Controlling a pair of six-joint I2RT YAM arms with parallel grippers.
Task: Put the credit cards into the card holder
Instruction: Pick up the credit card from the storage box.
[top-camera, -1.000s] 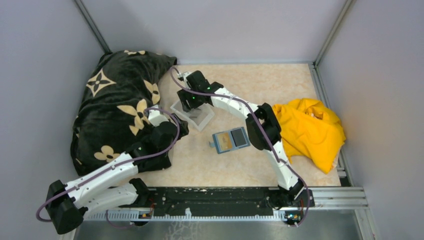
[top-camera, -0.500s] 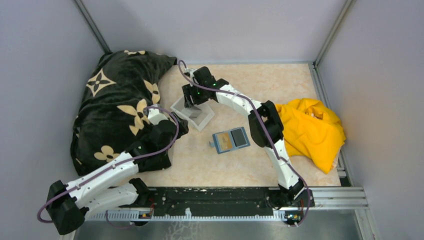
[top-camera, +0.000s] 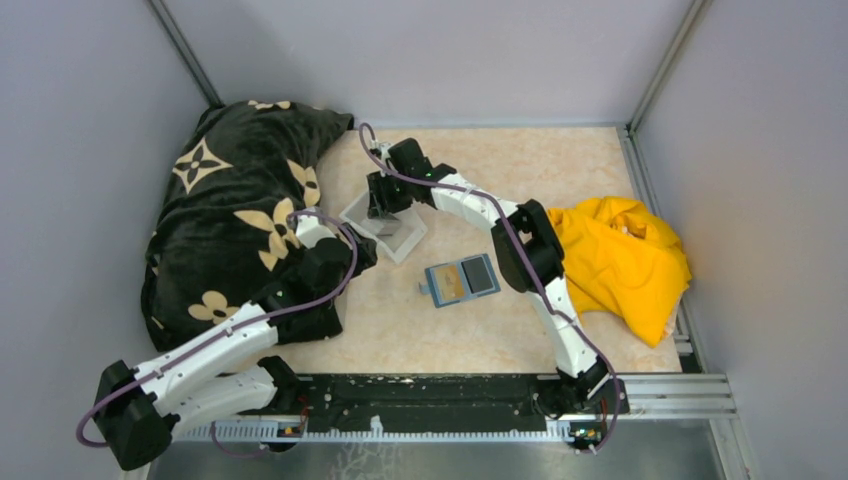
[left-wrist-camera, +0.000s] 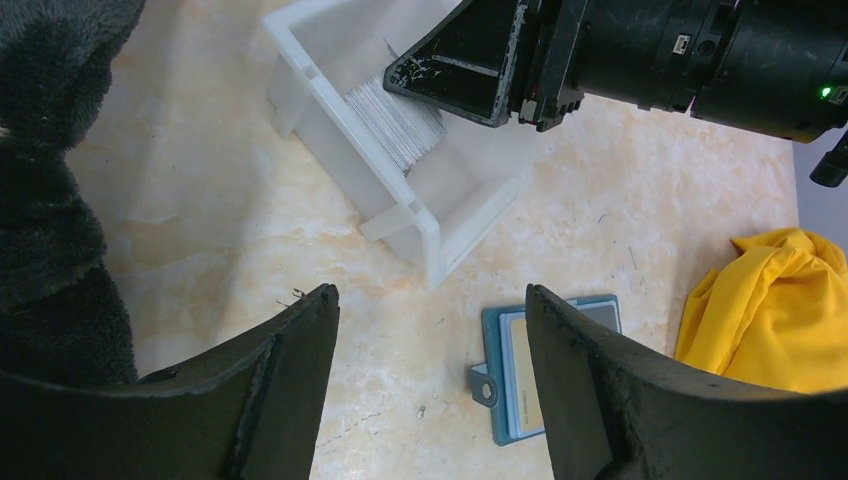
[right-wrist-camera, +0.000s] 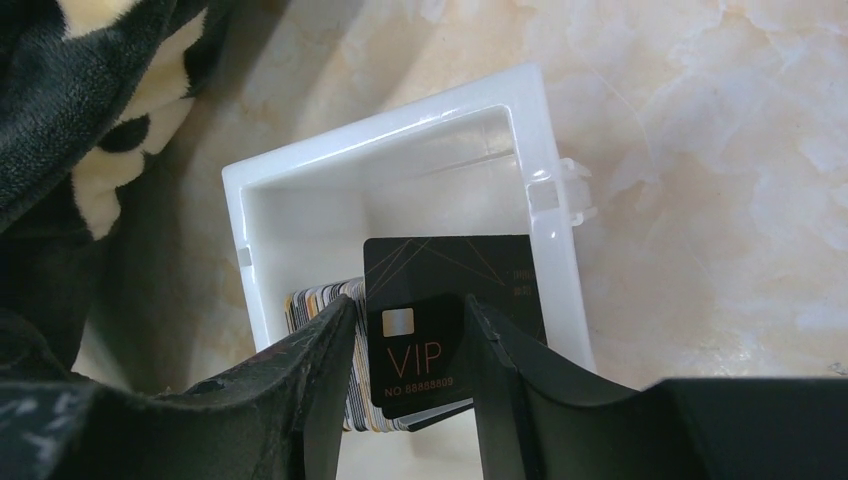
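- The counter (top-camera: 520, 160) is beige with a marble pattern, and all the things lie on it.
- A black blanket (top-camera: 230, 200) with tan flower shapes is heaped on the far left part. It reaches down beside my left arm.
- A yellow cloth (top-camera: 620, 260) lies crumpled at the right side, well apart from the tray.
- My left gripper (left-wrist-camera: 430, 295) hangs above bare counter, near the tray and just beside the blanket. Its jaws are released and stand wide, with nothing between them.
- My right gripper (right-wrist-camera: 408, 310) points down into the tray. Its jaws have a gap between them and a black card shows in this gap. I cannot tell if they press on the card.
- The white tray (right-wrist-camera: 380, 140) stands on the counter near the blanket's edge.
- The card holder (top-camera: 462, 280) is teal. It lies opened flat near the middle of the counter, apart from the tray, on the side nearer to my bases. A yellow-tan card (top-camera: 452, 281) shows on its left half and a grey card (top-camera: 480, 274) on its right half.
- The credit cards (left-wrist-camera: 395, 120) stand on edge as a tight stack inside the tray.
- The black card (right-wrist-camera: 440, 275) carries the letters VIP. It leans at the front of that stack, inside the tray.
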